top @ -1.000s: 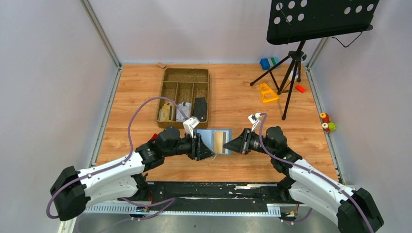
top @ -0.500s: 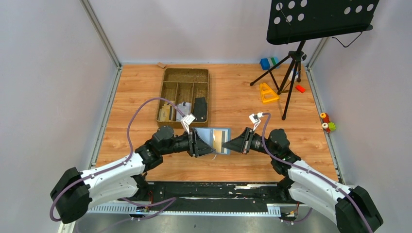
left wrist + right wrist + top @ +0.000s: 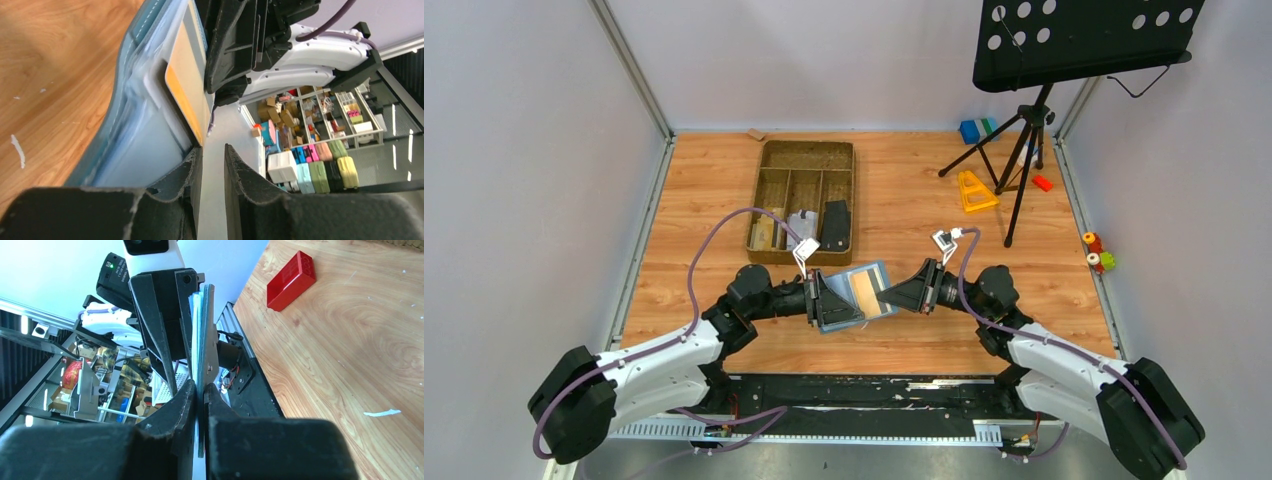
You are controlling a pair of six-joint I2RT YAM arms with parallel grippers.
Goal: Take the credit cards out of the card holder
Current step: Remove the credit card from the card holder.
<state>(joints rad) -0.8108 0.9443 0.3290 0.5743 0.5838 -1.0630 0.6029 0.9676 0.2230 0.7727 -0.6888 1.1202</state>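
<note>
The slate-blue card holder (image 3: 879,275) hangs open and tilted above the table between my two grippers. A tan card (image 3: 864,289) sits in its pale blue inner side; it also shows in the left wrist view (image 3: 187,85). My right gripper (image 3: 890,292) is shut on the holder's right edge, and the thin teal edge (image 3: 205,330) runs between its fingers (image 3: 200,387). My left gripper (image 3: 826,300) stands at the holder's left side. Its jaws (image 3: 212,150) are a narrow gap apart with nothing between them. The holder (image 3: 135,125) rests against the outside of one finger.
A brown divided tray (image 3: 764,190) with small items stands behind the holder. A red block (image 3: 291,281) lies on the table beside my left arm. A music stand's tripod (image 3: 1024,150), a yellow piece (image 3: 975,190) and a blue-and-green block (image 3: 976,130) are at the back right.
The card holder has risen further above the table and tilted, and shifted slightly left. Both grippers moved with it; the left wrist has drawn back and turned.
</note>
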